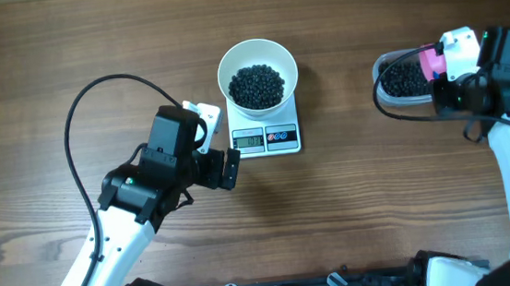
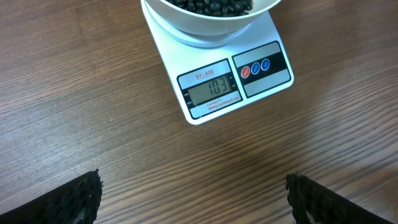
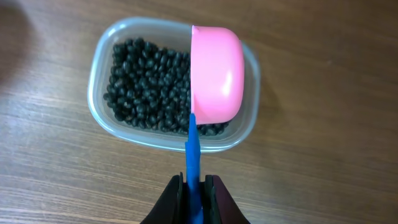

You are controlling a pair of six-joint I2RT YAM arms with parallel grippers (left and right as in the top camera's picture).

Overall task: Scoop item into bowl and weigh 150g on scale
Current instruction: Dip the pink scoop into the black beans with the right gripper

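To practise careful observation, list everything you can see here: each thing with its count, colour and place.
bowl: one, white, on the scale
scale: one, white, table centre, display reads 103
beans: many, black, a heap in the bowl and another in the tub
tub: one, clear, table's right side
scoop: one, pink with blue handle, over the tub
table: one, brown wood, under everything
left gripper: one, black, open, empty, near the scale's front
right gripper: one, black, shut on the scoop's handle
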